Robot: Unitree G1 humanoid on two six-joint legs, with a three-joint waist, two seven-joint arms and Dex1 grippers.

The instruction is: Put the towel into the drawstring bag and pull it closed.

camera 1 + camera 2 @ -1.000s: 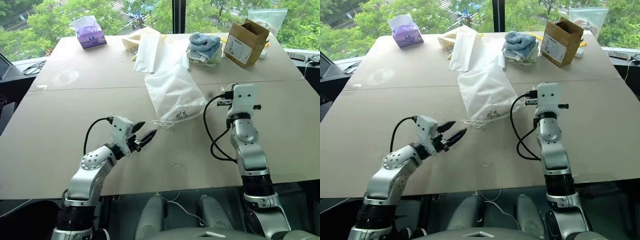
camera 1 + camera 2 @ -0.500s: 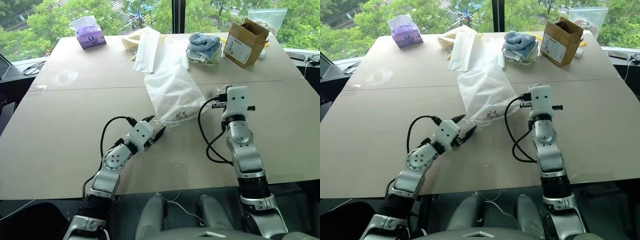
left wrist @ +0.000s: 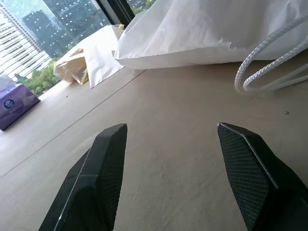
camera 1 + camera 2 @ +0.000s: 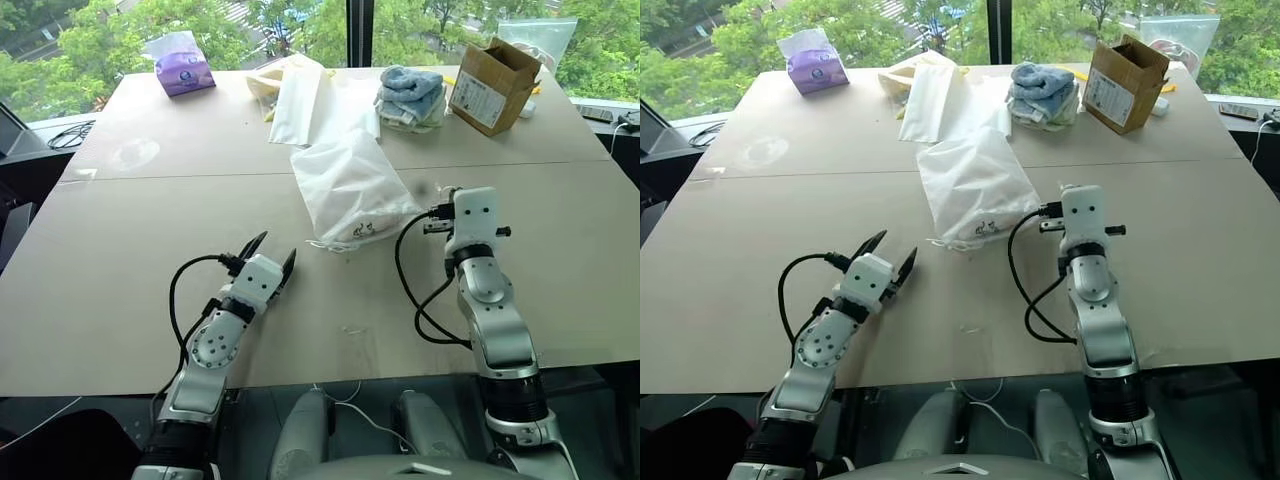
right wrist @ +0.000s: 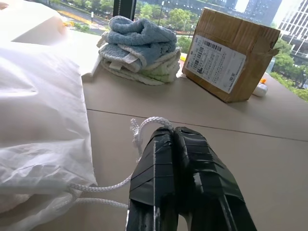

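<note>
Bag first: the thin, semi-translucent white fabric drawstring bag (image 4: 350,188) lay plump on the pale counter (image 4: 120,250), its long axis running from the far side down toward the robot, with the gathered mouth and looped white cords (image 3: 269,62) at the near end. A dark mark showed through the fabric near the mouth, so the small cream-white ribbed towel was probably already inside, though it could not be made out. The right gripper (image 5: 185,144) sat just beside the mouth on its right, jaws pressed together on the knotted end of one white cord (image 5: 144,126), which ran from the tips back to the bag. The left gripper (image 4: 268,258) lay near the mouth's left and short of it, apart from the loops, jaws spread wide and empty. Closing seemed to hinge on a pull away from the mouth, and the right arm was the nearer one.

Half a second earlier the left gripper had reached in close to the mouth; it had since drawn back leftward and rolled its fingers. The right arm had hardly shifted.
</note>
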